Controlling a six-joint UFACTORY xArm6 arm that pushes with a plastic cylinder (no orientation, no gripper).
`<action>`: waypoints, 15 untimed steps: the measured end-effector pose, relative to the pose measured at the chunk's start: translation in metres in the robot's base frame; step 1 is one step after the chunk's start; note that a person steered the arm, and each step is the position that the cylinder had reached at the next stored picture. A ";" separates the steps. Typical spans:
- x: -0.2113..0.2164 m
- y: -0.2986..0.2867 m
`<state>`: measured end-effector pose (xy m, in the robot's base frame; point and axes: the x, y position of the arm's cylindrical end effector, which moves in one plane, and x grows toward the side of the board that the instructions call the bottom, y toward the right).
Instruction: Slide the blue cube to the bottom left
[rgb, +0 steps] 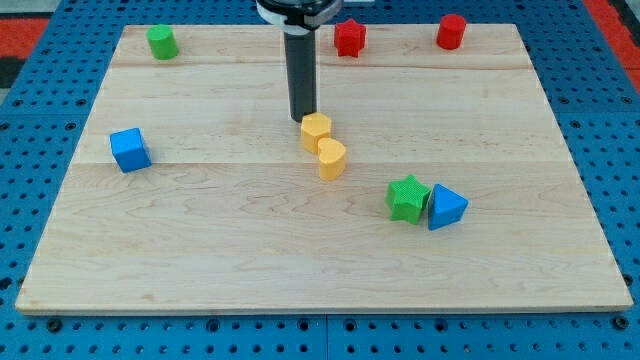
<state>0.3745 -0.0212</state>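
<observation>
**Inspector:** Position of the task piece?

**Recorder:** Found the blue cube (130, 149) near the view's left edge, about mid-height on the wooden board (300, 260). Standing alone, with bare wood below it down to the bottom-left corner.

**Inspector:** Step in hand?

**Recorder:** Judged as approach, push not yet begun. Noted my tip (303, 120) near the board's middle, well apart from the cube, just above and beside the upper yellow block (316, 130). Cannot tell whether touching it. No claw fitted, only a straight dark rod, so nothing to part or close.

**Inspector:** Next move?

**Recorder:** Likely calls for travelling left, clear of the yellow pair, then settling on the cube's upper-right side and pushing down and left.

**Inspector:** Materials and shapes?

**Recorder:** Cube: matte, probably plastic, flat faces, likely to slide easily on smooth pale planks. Lower yellow block (332, 158) touching the upper one, the lower a rounded heart, the upper a flat-sided hexagon. Further right, green star (407, 197) pressed against blue triangle (446, 207). Along the top, green cylinder (161, 41), red star (349, 37), red cylinder (451, 31).
</observation>
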 end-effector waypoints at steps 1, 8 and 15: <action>0.005 0.000; 0.027 -0.220; 0.112 -0.196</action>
<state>0.4866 -0.2174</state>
